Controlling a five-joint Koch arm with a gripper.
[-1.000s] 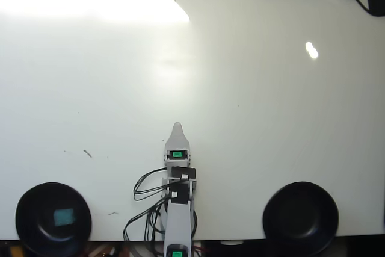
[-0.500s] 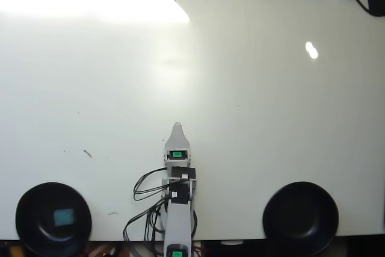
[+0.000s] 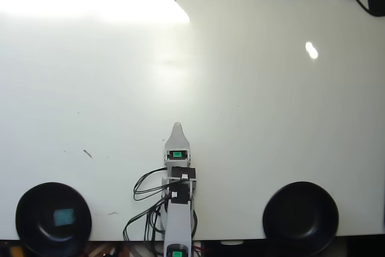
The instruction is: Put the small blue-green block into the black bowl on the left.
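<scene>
The block [image 3: 64, 216] lies flat inside the bowl [image 3: 27, 200] at seven o'clock on the tabletop [image 3: 271, 118]. It looks light, rigid, graspable across its short sides. The jaws' state I cannot tell.

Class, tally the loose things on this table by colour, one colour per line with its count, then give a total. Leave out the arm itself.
Black: 2, the black bowl at the overhead view's left and the other black bowl at its right
Blue-green: 1, the small blue-green block lying inside the left bowl
Total: 3
</scene>
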